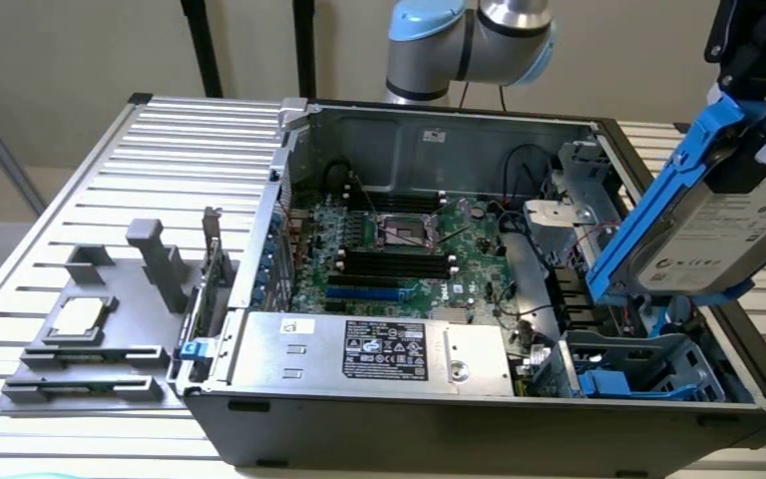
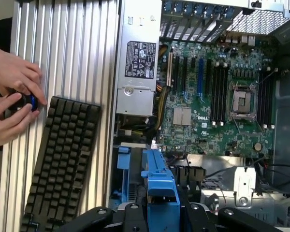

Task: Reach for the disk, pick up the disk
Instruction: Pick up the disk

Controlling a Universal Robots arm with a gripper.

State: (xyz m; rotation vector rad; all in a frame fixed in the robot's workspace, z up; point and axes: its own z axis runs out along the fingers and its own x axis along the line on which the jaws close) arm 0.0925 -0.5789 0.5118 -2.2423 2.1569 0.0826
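The claw (image 1: 756, 110) is closed on the disk (image 1: 722, 235) and holds it in the air, clear of the open computer case (image 1: 356, 419), above the case's corner at the exterior view's right. The drive hangs tilted, its upper end in the claw, its lower end just over the blue plastic bay (image 1: 629, 374) inside the case. In the wrist view the blue edge of the disk (image 2: 160, 186) sits gripped between the black claw parts.

To do this step well, my judgement is that the grip should stay firm on the frame's end and the lift should go straight up, so the dangling lower end does not snag the cables (image 1: 557, 299) or the bay walls.

The disk is a flat silver-grey metal slab with a white printed label on its face, edged along one long side by a bright blue plastic carrier frame.

On the slatted surface (image 2: 77, 58) beside the case, a person's hands (image 2: 12, 96) rest near a black keyboard (image 2: 63, 159).
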